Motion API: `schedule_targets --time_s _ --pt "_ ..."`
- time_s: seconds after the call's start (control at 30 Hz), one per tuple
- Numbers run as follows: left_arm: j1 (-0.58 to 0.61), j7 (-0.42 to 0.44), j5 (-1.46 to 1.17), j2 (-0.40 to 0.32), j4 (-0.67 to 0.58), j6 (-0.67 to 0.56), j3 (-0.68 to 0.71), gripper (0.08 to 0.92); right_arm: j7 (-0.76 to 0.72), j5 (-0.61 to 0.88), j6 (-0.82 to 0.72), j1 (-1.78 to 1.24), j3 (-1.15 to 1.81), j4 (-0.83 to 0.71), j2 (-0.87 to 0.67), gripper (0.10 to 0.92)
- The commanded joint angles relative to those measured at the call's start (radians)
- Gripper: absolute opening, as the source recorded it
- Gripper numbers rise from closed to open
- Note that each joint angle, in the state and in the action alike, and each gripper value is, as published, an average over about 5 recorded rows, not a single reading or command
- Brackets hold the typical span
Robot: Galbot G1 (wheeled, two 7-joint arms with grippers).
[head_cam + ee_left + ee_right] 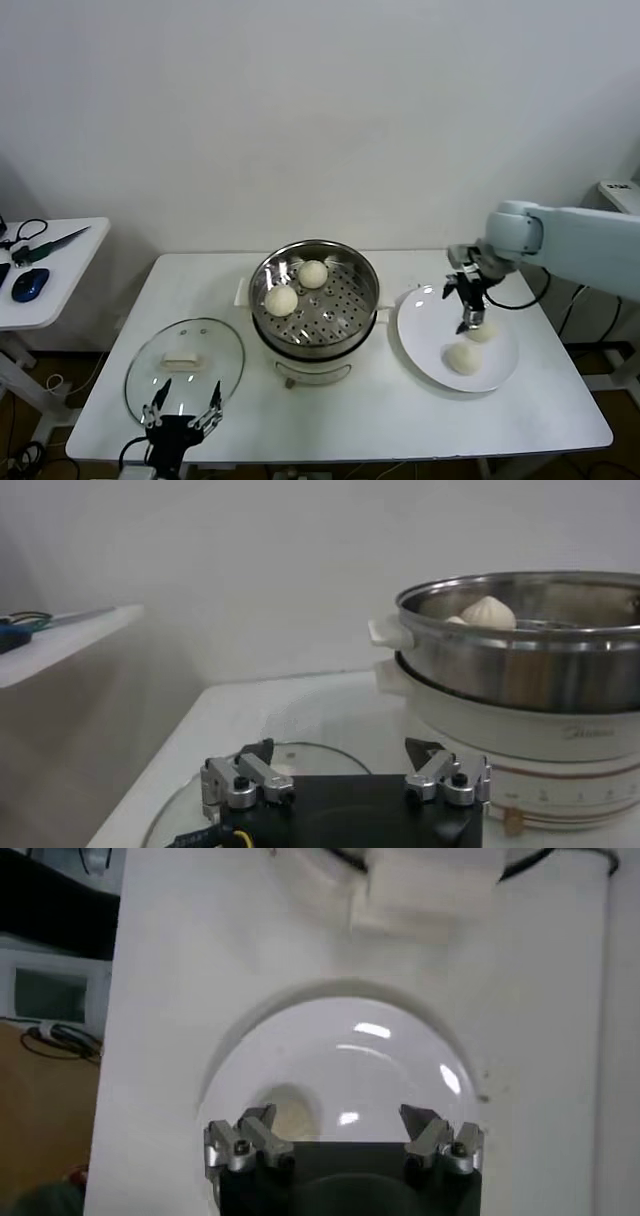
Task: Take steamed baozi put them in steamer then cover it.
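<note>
The steel steamer (352, 300) on its white pot base stands mid-table with two baozi (281, 299) (313, 274) inside. One of them shows over the rim (487, 611) of the steamer (520, 670) in the left wrist view. Two more baozi (462, 358) (482, 332) lie on a white plate (420, 320) to the right. My right gripper (468, 312) hangs open well above the farther one, which shows beside one fingertip (285, 1110). The glass cover (185, 362) lies flat at the front left. My left gripper (183, 408) (340, 755) waits open at the cover's near edge, empty.
A side table (45, 270) on the far left carries a blue mouse and cables. The plate (340, 1058) fills the right wrist view below my right gripper (340, 1120), with the pot's white handle (430, 888) beyond it. The table's front edge runs just behind my left gripper.
</note>
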Motion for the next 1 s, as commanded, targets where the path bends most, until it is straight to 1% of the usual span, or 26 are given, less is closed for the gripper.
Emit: schedule_targets --time_s 0.03,0.5,0.73,1.0 --pt "0.005 0.000 0.005 -0.004 0.000 -0.005 0.000 0.823 0.006 -0.133 0.007 -0.240 0.151 -0.037 -0.098 0.823" --pt "0.017 -0.004 0.013 -0.010 0.000 -0.010 0.003 0.823 0.052 -0.182 -0.023 -0.407 0.306 -0.075 -0.075 0.823" --pt "0.018 -0.006 0.020 -0.012 0.001 -0.011 0.008 0.823 0.084 -0.197 -0.034 -0.427 0.340 -0.095 -0.059 0.820" --pt "0.016 -0.011 0.023 -0.011 0.000 -0.011 0.006 0.823 0.064 -0.183 -0.027 -0.394 0.328 -0.085 -0.061 0.766"
